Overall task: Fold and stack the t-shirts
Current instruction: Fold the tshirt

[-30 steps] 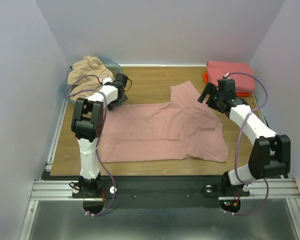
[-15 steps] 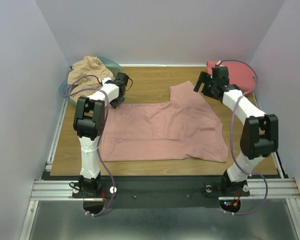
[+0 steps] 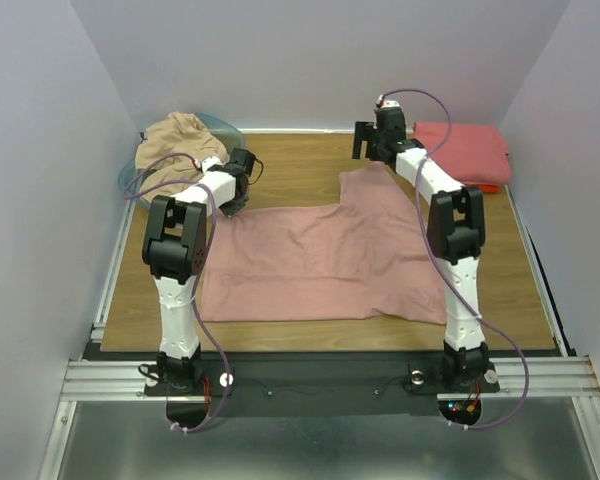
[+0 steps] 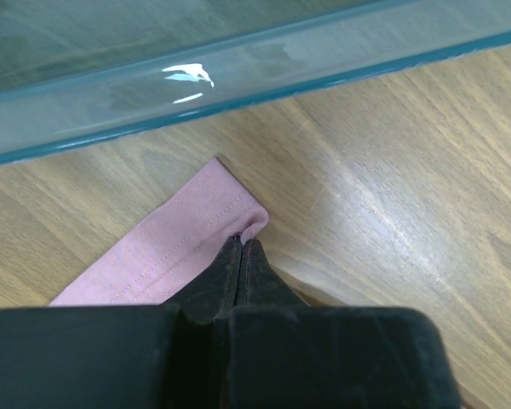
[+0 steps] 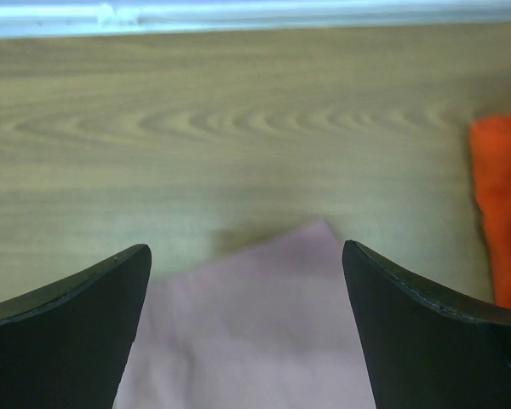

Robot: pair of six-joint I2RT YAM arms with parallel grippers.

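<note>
- Wood-grain tabletop lay smooth and slightly glossy between plain pale walls.
- We saw only a strip of the orange shirt, which lay mostly hidden under the folded coral shirt at far right.
- The tan shirt sat crumpled in a translucent teal basket and covered most of it.
- The dusty pink shirt, soft and matte, was spread flat mid-table.
- We counted four shirts and one basket.
- The left gripper was pinched together on the pink shirt's stitched hem corner, though from above we could barely make out its fingers.
- The right gripper stood wide apart above the sleeve tip.
</note>
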